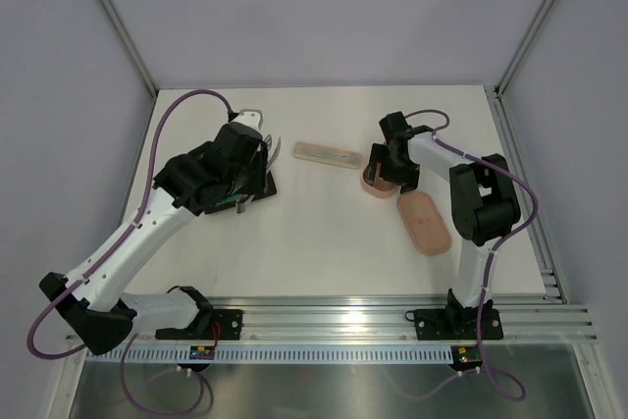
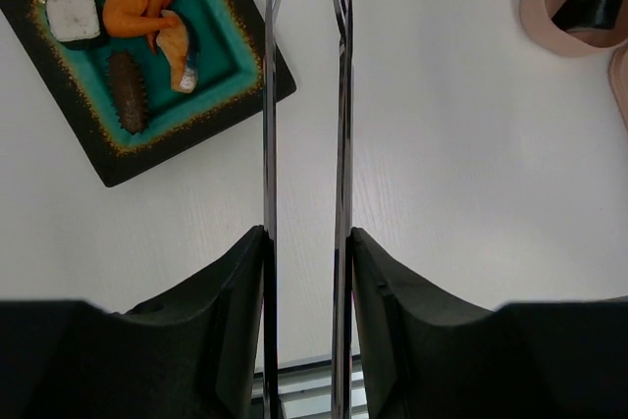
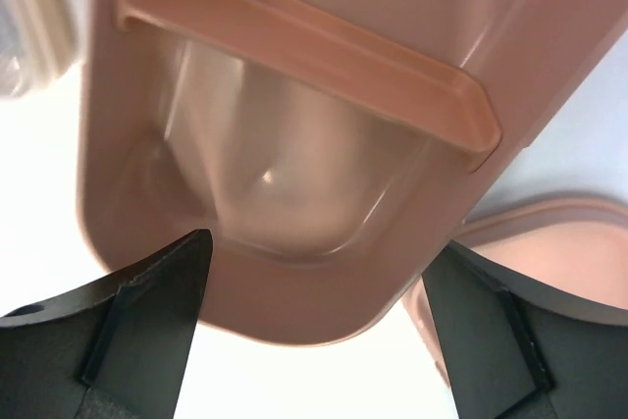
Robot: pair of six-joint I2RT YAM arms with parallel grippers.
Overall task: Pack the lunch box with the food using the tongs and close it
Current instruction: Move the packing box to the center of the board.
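Nearest us, the pink lid [image 1: 424, 223] lies on the white table [image 1: 324, 252], just this side of the lunch box [image 1: 375, 187], which stands uncovered. The right gripper [image 3: 314, 252] hangs over the lunch box with its jaws spread wide; we cannot tell whether they touch it. Well left of the lunch box, the left gripper [image 2: 304, 242] is clamped on the tongs [image 2: 340, 144], their tips beside the dark tray [image 2: 245, 85] holding the food [image 2: 137, 7]. A pale case [image 1: 327, 154] lies just beyond and left of the lunch box.
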